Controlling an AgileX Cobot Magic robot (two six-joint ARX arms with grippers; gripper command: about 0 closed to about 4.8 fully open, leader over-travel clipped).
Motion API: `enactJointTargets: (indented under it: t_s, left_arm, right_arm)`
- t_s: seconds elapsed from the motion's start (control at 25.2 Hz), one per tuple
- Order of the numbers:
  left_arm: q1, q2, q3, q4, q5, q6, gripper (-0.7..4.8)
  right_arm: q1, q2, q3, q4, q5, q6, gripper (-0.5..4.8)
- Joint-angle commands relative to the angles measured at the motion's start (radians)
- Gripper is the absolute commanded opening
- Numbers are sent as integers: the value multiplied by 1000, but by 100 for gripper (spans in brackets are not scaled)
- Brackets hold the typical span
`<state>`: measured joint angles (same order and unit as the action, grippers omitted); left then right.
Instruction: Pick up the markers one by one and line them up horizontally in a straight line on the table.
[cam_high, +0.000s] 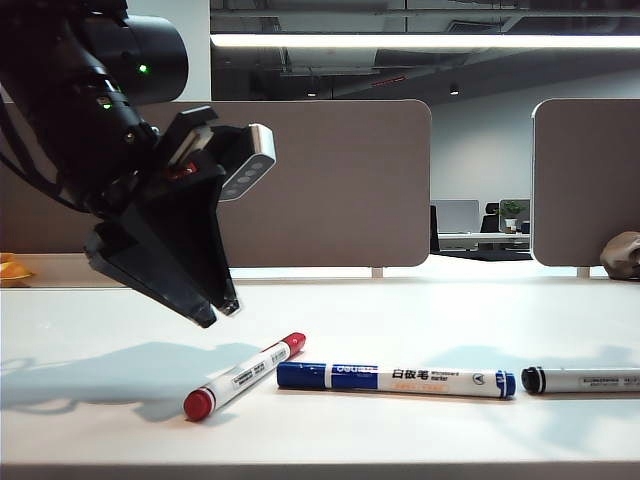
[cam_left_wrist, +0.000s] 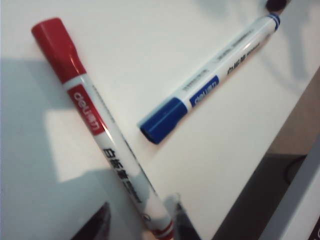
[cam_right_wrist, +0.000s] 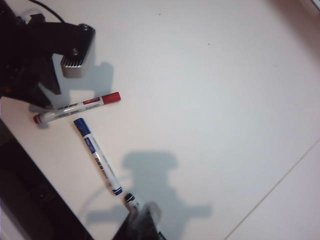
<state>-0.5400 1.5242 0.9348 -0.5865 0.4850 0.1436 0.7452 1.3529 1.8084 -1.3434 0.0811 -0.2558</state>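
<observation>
Markers, three in number, lie on the tabletop (cam_high: 420, 310): red marker (cam_high: 243, 376) tilted, blue marker (cam_high: 396, 379) and black marker (cam_high: 580, 380) level. Left end effector (cam_high: 215, 312) hovers tilted over the red one, fingers apart. Right end effector (cam_right_wrist: 142, 220) is closed above the black marker.

We see the three markers lying on the table (cam_high: 420, 320) near its front edge; the red marker (cam_high: 243, 376) lies leftmost and askew, the blue marker (cam_high: 396, 379) just right of it and level, the black marker (cam_high: 580, 380) right again, close by the blue one's end; the left gripper (cam_high: 218, 312) hangs above the red marker's near end; the right gripper (cam_right_wrist: 142, 215) sits over the black marker.
</observation>
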Motion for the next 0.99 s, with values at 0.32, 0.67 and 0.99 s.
enactJointTargets:
  t_s: [0.32,0.67,0.99]
  left_arm:
    - [-17,53,6,25,-18,-21,163]
    - [-61,89,6,36,-69,-21,163]
    - [-60,94,6,41,-103,-22,184]
  right_arm:
    - [0,-36,3,-11,-24,24,-6]
    - [-1,-37,3,-14,-24,24,-5]
    - [-1,-38,2,-18,-24,24,-5]
